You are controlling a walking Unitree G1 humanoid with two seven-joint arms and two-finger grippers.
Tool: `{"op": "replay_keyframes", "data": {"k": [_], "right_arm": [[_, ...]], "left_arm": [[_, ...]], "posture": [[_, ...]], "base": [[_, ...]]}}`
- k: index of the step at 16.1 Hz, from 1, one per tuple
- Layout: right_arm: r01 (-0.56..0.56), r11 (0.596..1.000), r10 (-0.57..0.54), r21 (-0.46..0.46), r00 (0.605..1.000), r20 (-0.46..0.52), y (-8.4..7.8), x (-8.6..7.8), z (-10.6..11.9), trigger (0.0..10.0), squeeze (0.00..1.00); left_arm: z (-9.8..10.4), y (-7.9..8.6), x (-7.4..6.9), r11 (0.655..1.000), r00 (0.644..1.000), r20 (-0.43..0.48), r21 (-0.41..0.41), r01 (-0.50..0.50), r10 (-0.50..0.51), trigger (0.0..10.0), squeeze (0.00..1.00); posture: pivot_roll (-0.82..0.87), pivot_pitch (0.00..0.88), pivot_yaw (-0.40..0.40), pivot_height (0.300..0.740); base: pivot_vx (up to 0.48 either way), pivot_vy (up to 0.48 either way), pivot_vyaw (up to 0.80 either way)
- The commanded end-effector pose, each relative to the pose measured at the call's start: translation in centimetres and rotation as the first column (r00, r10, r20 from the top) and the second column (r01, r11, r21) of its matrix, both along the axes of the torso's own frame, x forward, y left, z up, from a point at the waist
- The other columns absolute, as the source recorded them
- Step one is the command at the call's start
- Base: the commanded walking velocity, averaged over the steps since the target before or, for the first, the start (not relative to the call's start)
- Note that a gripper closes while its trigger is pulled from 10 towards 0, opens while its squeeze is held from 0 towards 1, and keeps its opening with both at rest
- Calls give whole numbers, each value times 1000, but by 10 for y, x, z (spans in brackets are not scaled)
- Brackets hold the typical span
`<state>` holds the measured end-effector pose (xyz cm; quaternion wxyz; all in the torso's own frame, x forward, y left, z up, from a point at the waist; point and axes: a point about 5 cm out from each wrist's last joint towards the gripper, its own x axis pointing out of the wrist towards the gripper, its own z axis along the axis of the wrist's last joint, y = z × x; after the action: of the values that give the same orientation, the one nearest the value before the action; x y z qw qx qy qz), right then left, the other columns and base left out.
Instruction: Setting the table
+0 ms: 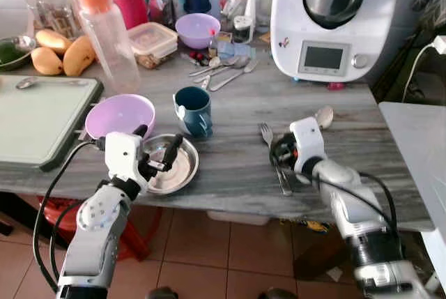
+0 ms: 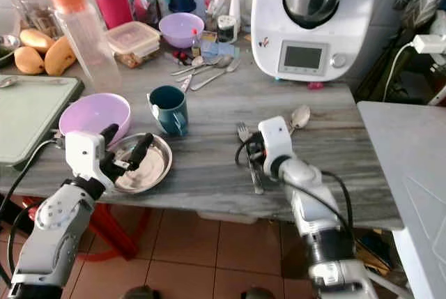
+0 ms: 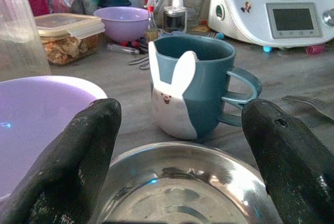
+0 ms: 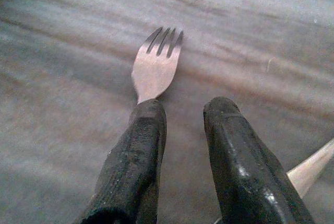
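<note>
On the grey marble desk, the left end effector hovers over a steel plate with its two black fingers spread wide. Just behind the plate stands a teal mug, and a lilac bowl sits beside the plate, touching it or almost. The right end effector is low over a fork; its fingers are a little apart and hold nothing, one lying over the fork's handle. A spoon lies near, toward the white kitchen machine.
</note>
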<state>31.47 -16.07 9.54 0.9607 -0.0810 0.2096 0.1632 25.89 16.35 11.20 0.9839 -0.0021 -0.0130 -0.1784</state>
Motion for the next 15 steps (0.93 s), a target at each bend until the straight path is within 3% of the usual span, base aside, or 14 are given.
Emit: {"op": "replay_keyframes", "data": {"k": [1,8,15], "right_arm": [[-1,1000,1,-19,1000,-5,0,4,0,10000,1000],[-93,992,96,-79,995,24,10,27,7,10000,1000],[-133,988,141,-73,984,108,22,27,24,10000,1000]], "left_arm": [[3,0,0,1000,1000,9,11,2,-2,10000,0],[4,6,-5,999,1000,0,32,8,-8,10000,0],[5,6,-7,999,1000,-3,34,9,-9,10000,0]], "posture": [[-7,7,36,740],[17,30,46,740],[19,27,45,740]], "base": [[0,0,0],[0,0,0],[0,0,0]]}}
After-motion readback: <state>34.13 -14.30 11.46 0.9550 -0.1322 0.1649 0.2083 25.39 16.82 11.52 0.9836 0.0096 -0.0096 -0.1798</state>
